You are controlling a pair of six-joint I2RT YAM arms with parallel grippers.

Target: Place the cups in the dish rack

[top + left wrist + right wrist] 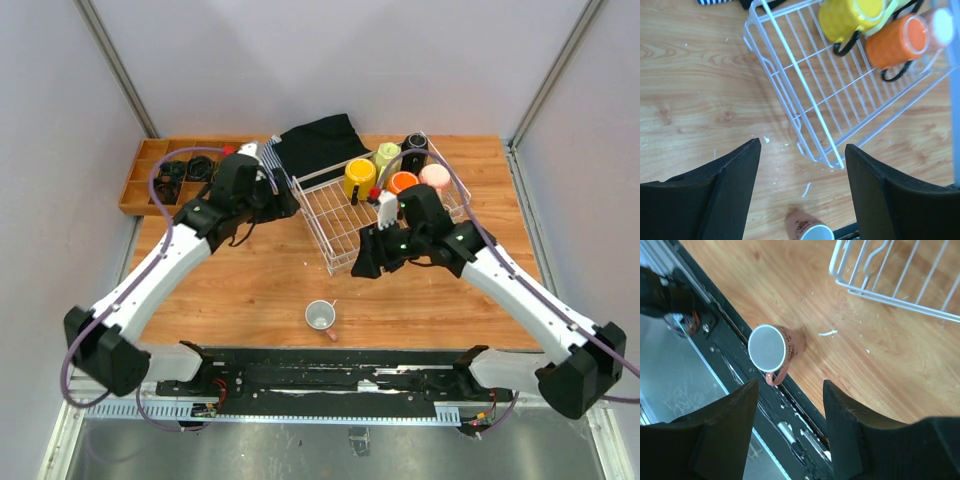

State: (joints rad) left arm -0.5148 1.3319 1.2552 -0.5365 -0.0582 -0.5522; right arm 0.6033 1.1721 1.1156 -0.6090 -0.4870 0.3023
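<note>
left wrist view
left gripper: jaws wide apart, nothing held
dish rack: its near-left corner shows just past the fingertips
yellow mug: inside the rack, far end
orange mug: inside the rack, right beside the yellow one
dusty pink mug: outside the rack on the wooden table, off the rack's near-left corner

right wrist view
right gripper: jaws partly open, nothing between them
dusty pink mug: past the fingertips, not touched; well apart from the rack's near rail, at the table edge

top view
rack contents: five mugs at the rack's far end: yellow, orange, pale yellow-green, black, pale pink; near half of the rack bare wire
dusty pink mug: mouth up, alone on the table, near side of the rack
right gripper: over the rack's near-left corner
left gripper: just off the rack's left side
black cloth: touching the rack's far-left corner
wooden tray: left of the rack, apart from it
</note>
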